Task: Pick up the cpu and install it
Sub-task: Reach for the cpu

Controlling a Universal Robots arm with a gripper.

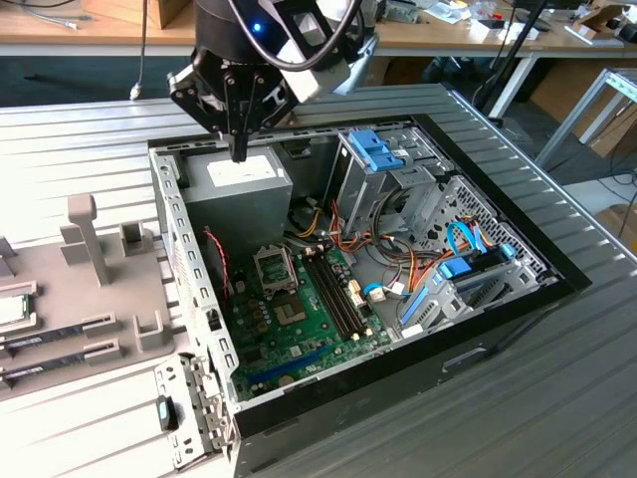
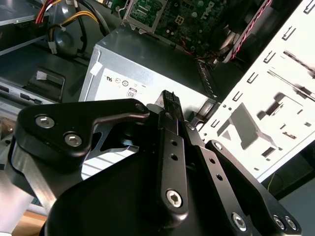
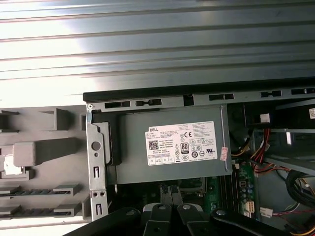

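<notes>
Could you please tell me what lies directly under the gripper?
The grey power supply with its white label, inside the open computer case, lies below the gripper. Whatever is beneath the supply is covered.

Looks like a robotics lab or workshop: opened computer case point(image 1: 177, 239) on a ribbed metal counter point(image 1: 518, 418), grey fixture tray point(image 1: 50, 269) alongside, cluttered wooden counters point(image 1: 90, 35) and cables behind.

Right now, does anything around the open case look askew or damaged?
Nothing stands out. The cpu sits in the grey holder, and the gripper hangs above the power supply.
</notes>
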